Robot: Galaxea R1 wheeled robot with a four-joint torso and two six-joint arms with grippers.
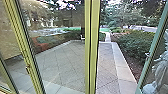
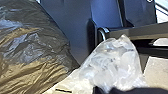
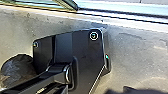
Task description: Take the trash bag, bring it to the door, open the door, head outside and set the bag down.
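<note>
Your dark trash bag (image 2: 32, 52) is by the robot's base (image 3: 86, 52), beside a translucent bag (image 2: 112, 65); you can't tell whether the left gripper (image 2: 122, 90) or right gripper (image 3: 132, 90) is spread or pressed together

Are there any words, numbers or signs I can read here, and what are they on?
None can be read.
Dark, crinkled plastic bag: no readable print.
Clear, whitish plastic bag: faint grey marks, too blurred to tell if they're writing.
</note>
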